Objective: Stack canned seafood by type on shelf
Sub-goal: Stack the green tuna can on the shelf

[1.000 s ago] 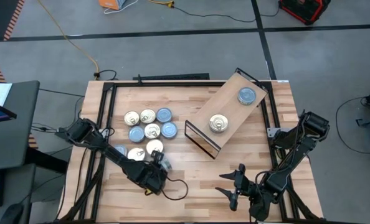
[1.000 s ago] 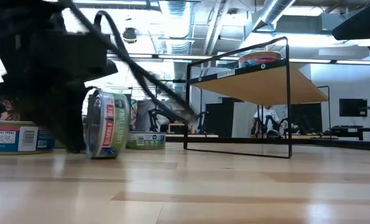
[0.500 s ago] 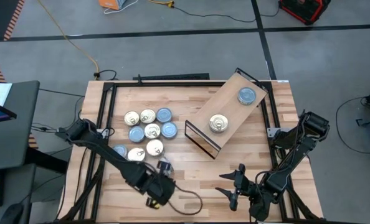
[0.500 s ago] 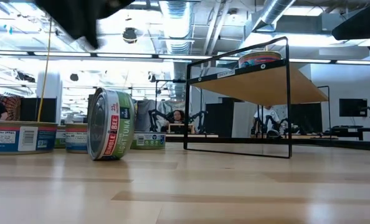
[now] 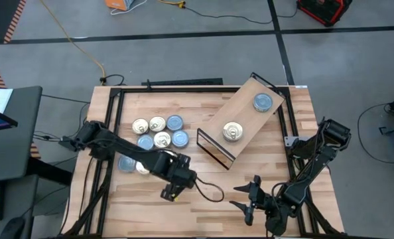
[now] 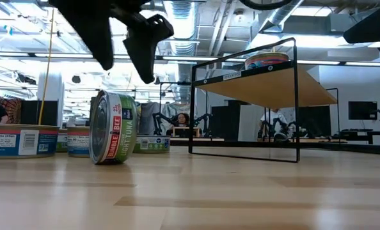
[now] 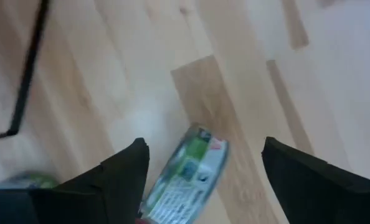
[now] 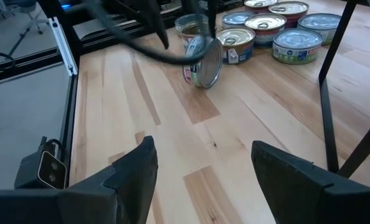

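One tin (image 6: pixel 113 128) of the canned seafood stands upright on its rim on the table, also seen in the left wrist view (image 7: pixel 188 174) and the right wrist view (image 8: pixel 203 62). My left gripper (image 6: pixel 126 70) hangs open above it, a finger on either side, touching nothing. In the high view the left gripper (image 5: pixel 182 174) covers this tin. Several gold-lidded and blue-lidded tins (image 5: pixel 158 133) lie flat in a cluster at the left. The shelf (image 5: pixel 247 116) carries one blue-lidded tin (image 5: pixel 262 101) and one gold-lidded tin (image 5: pixel 232 131). My right gripper (image 5: pixel 247 196) waits open near the front edge.
The shelf's black frame legs (image 6: pixel 244 153) stand on the table right of the upright tin. Bare tabletop (image 5: pixel 210 212) lies between the two grippers along the near edge. A black cable (image 5: pixel 210 192) trails from the left arm.
My left gripper has opened and risen above the tin. The tin stays where it was, standing on its rim on the table. My right arm has kept still.
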Controlling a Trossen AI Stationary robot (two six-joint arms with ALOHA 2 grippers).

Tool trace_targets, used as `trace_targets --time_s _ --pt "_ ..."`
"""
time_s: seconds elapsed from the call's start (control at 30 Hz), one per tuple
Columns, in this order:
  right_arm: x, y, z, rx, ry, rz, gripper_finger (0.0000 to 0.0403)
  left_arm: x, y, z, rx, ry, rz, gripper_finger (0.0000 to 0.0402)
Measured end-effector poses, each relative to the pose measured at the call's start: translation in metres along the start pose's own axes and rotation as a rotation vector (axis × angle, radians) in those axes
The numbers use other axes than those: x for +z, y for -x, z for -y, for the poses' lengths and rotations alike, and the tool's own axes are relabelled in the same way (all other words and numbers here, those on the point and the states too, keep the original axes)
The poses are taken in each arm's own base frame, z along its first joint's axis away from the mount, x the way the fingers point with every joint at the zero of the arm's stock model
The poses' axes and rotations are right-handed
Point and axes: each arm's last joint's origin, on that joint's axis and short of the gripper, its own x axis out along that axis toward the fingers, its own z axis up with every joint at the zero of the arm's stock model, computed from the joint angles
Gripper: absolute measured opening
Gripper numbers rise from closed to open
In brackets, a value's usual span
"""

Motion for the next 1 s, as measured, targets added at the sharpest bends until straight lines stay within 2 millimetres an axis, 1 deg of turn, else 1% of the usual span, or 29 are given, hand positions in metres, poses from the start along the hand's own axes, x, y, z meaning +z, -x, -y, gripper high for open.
trace_targets --time_s 0.13,0.23,0.37,0.5,0.6,0.67,0.77,0.87,0.93,1.0 --pt "0.0 0.0 0.0 0.0 0.0 0.0 0.0285 -0.009 -0.01 -0.007 -0.033 -0.096 -0.04 0.0303" --pt "0.0 0.0 0.0 0.0 0.0 0.0 0.0285 -0.015 -0.016 -0.008 -0.048 -0.173 -0.071 0.0297" --pt "0.0 0.0 0.0 0.0 0.0 0.0 0.0285 -0.022 -0.021 -0.007 -0.001 -0.329 -0.125 0.0285" --pt "0.0 0.0 0.0 0.0 0.0 0.0 0.0285 -0.03 -0.028 -0.009 0.035 -0.425 -0.181 0.0269" --pt "0.0 0.0 0.0 0.001 -0.001 0.0 0.0285 -0.035 -0.028 -0.014 0.039 -0.43 -0.22 0.0248" --pt "0.0 0.0 0.0 0.001 -0.001 0.0 0.0285 -0.035 -0.028 -0.017 0.041 -0.412 -0.225 0.0225" --pt "0.0 0.001 0.0 0.002 0.002 -0.001 0.0285 -0.035 -0.028 -0.018 0.045 -0.395 -0.224 0.0181" --pt "-0.002 0.004 -0.001 0.018 0.01 -0.014 0.0286 -0.034 -0.028 -0.014 0.052 -0.368 -0.217 0.0132" --pt "-0.004 0.008 -0.003 0.031 0.021 -0.016 0.0285 -0.031 -0.025 -0.011 0.065 -0.327 -0.208 0.0128" --pt "-0.004 0.009 -0.004 0.042 0.043 -0.014 0.0285 -0.025 -0.018 -0.009 0.11 -0.28 -0.185 0.0128"
